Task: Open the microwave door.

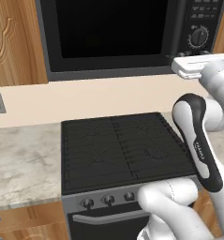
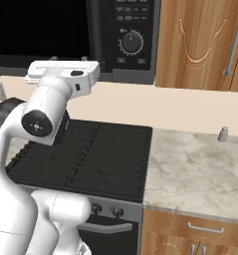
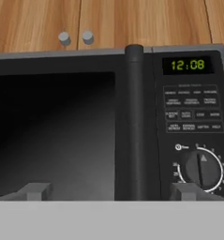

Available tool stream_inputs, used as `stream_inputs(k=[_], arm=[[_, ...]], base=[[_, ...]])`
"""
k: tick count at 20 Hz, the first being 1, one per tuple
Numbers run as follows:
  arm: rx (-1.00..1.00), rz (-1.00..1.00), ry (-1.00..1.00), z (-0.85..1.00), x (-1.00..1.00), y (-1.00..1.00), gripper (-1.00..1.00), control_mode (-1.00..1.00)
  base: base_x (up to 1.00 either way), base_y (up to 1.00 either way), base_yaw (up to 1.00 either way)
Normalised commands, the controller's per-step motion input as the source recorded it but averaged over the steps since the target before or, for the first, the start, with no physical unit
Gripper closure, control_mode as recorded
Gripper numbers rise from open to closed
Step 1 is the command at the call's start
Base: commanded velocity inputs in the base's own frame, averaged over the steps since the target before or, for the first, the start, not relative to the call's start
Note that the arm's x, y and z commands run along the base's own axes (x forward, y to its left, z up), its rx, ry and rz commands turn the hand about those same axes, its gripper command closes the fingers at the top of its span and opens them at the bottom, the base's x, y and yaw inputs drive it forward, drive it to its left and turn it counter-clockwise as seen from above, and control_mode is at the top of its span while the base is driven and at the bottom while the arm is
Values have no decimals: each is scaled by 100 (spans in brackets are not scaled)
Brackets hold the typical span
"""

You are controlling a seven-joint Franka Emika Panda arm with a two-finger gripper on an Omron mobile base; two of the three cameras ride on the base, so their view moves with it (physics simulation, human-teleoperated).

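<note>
While gripper [image 3: 111, 191] gapes, microwave door [image 3: 57, 131] closed

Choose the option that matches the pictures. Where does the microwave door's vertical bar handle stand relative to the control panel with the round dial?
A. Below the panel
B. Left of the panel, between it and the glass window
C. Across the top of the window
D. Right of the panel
B: in the hand view the handle of the microwave door runs upright between the black window and the control panel with its dial.

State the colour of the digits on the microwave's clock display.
Green, reading 12:08 on the clock display; it shows best in the hand view.
</note>
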Motion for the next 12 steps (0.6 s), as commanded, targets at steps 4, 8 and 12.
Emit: stream_inputs(k=[4,8,12], arm=[[6,0,-9,79,22,-22,-100,-100],[0,5,10,13,35,-8,-100,-100],[0,5,18,0,44,-4,-100,-100]], base=[[0,0,0],[0,0,0],[0,0,0]])
